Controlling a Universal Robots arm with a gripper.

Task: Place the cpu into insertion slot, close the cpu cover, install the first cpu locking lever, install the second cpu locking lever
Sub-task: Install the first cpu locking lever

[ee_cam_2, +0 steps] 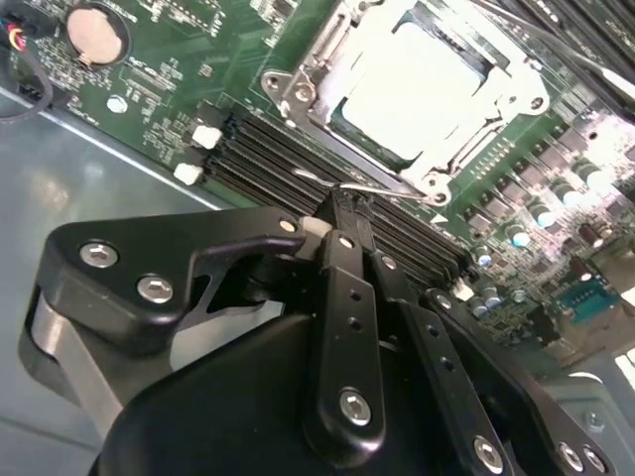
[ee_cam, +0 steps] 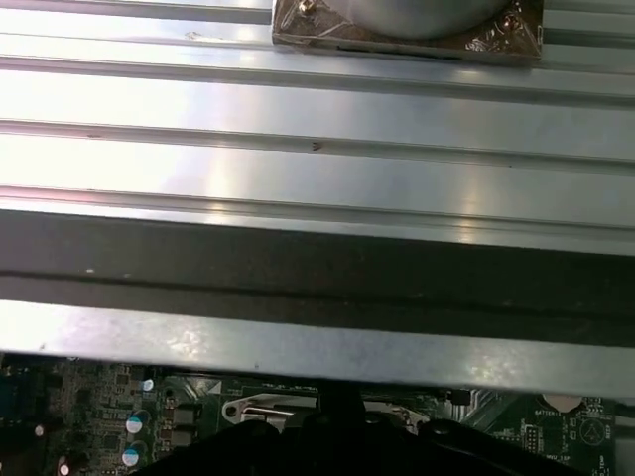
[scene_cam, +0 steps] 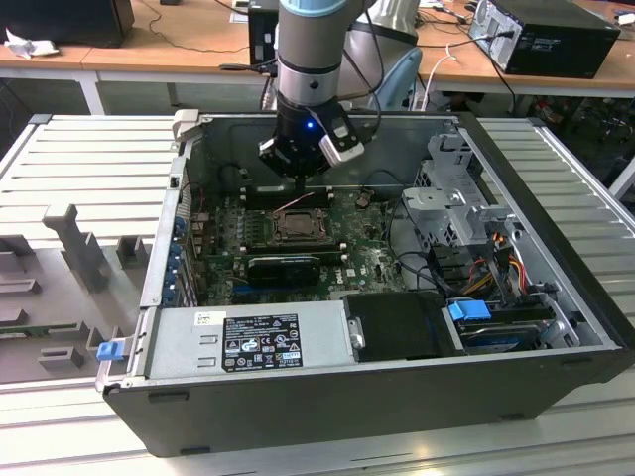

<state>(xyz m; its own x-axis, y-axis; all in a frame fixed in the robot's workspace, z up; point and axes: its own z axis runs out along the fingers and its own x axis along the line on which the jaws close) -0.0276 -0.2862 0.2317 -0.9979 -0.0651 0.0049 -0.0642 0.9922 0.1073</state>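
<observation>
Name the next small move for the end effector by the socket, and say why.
Probably ease the end effector down on the wire locking lever, pushing it toward its latch. In the second wrist view the tips sit right at that lever, and the cpu cover already seems to lie flat over the cpu.

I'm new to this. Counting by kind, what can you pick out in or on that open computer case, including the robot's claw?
gripper: 1
cpu: 1
cpu cover: 1
coin battery: 1
power supply: 1
blue plastic tabs: 2
Total: 7
</observation>
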